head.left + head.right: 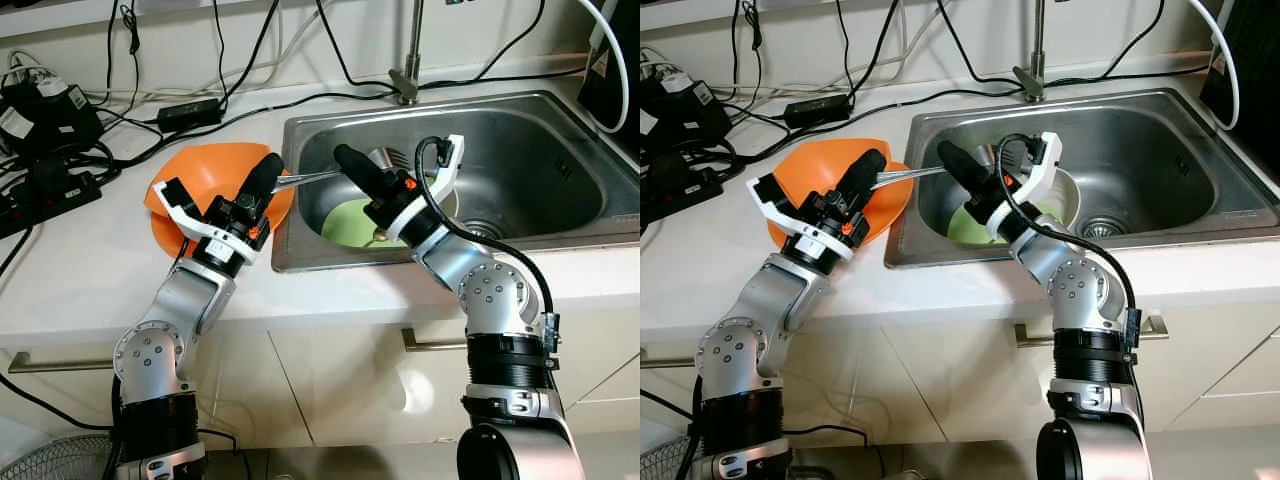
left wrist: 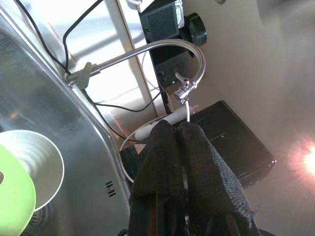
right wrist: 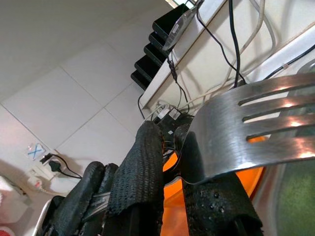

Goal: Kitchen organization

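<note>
A metal fork is held level over the left rim of the sink, its tined head bright in the right wrist view. My left gripper is shut on its handle, above an orange bowl on the counter. My right gripper reaches in over the sink and its fingers are closed on the neck just behind the head. Below it in the sink lie a green plate and a white bowl.
The faucet stands behind the sink. Power strips, adapters and tangled cables crowd the counter's back left. A black appliance sits at the far right. White counter lies bare in front of the bowl.
</note>
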Motion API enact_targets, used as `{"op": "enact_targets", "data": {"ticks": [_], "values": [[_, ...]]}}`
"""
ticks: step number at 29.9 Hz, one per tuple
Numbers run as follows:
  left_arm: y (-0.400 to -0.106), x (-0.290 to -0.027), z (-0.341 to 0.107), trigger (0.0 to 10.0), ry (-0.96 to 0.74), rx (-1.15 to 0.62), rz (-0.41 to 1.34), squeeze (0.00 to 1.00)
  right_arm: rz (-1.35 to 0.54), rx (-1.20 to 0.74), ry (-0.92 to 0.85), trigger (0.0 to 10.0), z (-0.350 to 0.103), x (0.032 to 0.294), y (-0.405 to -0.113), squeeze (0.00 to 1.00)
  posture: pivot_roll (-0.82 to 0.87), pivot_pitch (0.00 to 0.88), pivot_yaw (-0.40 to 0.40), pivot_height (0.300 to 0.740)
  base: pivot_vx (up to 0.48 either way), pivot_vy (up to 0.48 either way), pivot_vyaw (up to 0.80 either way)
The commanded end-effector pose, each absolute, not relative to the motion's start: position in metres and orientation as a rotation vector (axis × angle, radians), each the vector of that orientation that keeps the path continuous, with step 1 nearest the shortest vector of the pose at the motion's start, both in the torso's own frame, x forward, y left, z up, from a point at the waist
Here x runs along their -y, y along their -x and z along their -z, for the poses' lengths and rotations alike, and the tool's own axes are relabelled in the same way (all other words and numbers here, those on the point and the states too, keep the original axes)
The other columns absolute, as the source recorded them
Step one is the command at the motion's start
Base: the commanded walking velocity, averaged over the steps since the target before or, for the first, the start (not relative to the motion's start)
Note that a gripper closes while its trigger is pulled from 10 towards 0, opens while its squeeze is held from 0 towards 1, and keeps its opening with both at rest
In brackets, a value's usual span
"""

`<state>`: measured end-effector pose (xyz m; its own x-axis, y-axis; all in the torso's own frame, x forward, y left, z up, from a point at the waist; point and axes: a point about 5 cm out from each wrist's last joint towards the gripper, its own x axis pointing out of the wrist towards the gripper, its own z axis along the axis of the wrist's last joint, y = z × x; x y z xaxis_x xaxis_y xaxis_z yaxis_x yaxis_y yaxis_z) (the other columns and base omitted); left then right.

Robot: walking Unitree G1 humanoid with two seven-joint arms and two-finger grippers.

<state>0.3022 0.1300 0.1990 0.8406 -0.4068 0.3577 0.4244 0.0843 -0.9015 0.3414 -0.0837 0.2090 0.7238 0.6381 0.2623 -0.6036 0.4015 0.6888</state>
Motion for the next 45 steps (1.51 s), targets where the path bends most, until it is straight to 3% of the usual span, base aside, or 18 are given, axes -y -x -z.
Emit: {"op": "enact_targets", "data": {"ticks": [1,11,12,13,14,15,16,25,35,45], "values": [[-0.300,-0.133,-0.204,0.0,1.334,0.032,0.634,0.00,-0.789,-0.043,-0.851,0.0,-0.214,0.080,-0.344,0.00,-0.03,0.015,0.143,0.740,0.000,0.000,0.00],[-0.301,-0.132,-0.198,0.0,1.301,0.007,0.616,0.00,-0.788,-0.042,-0.853,0.0,-0.214,0.080,-0.344,0.00,-0.04,0.017,0.144,0.740,0.000,0.000,0.00],[-0.301,-0.133,-0.196,1.5,1.288,-0.003,0.605,0.00,-0.787,-0.042,-0.853,0.0,-0.214,0.080,-0.344,0.00,-0.04,0.016,0.144,0.740,0.000,0.000,0.00],[-0.302,-0.133,-0.193,1.5,1.262,-0.022,0.589,0.00,-0.786,-0.042,-0.853,0.0,-0.214,0.080,-0.344,0.00,-0.04,0.017,0.144,0.740,0.000,0.000,0.00],[-0.303,-0.132,-0.189,5.9,1.227,-0.042,0.575,0.00,-0.783,-0.043,-0.853,0.0,-0.214,0.081,-0.344,0.00,-0.04,0.017,0.144,0.740,0.000,0.000,0.00],[-0.303,-0.132,-0.187,5.9,1.190,-0.054,0.559,0.00,-0.782,-0.043,-0.854,0.0,-0.214,0.081,-0.344,0.00,-0.04,0.017,0.143,0.740,0.000,0.000,0.00],[-0.304,-0.131,-0.186,10.0,1.150,-0.062,0.554,0.98,-0.779,-0.043,-0.854,0.0,-0.214,0.081,-0.344,0.00,-0.04,0.017,0.142,0.740,0.000,0.000,0.00],[-0.307,-0.125,-0.193,10.0,1.050,-0.051,0.539,1.00,-0.773,-0.042,-0.856,0.0,-0.214,0.082,-0.346,0.00,-0.03,0.013,0.140,0.740,0.000,0.000,0.00],[-0.308,-0.115,-0.200,10.0,0.628,-0.009,0.537,1.00,-0.615,0.037,-0.841,0.0,-0.218,0.100,-0.360,0.00,-0.03,0.006,0.138,0.740,0.000,0.000,0.00],[-0.307,-0.118,-0.197,10.0,0.454,0.035,0.476,1.00,-0.516,0.071,-0.746,0.0,-0.217,0.116,-0.370,0.00,-0.02,0.000,0.133,0.740,0.000,0.000,0.00]]}}
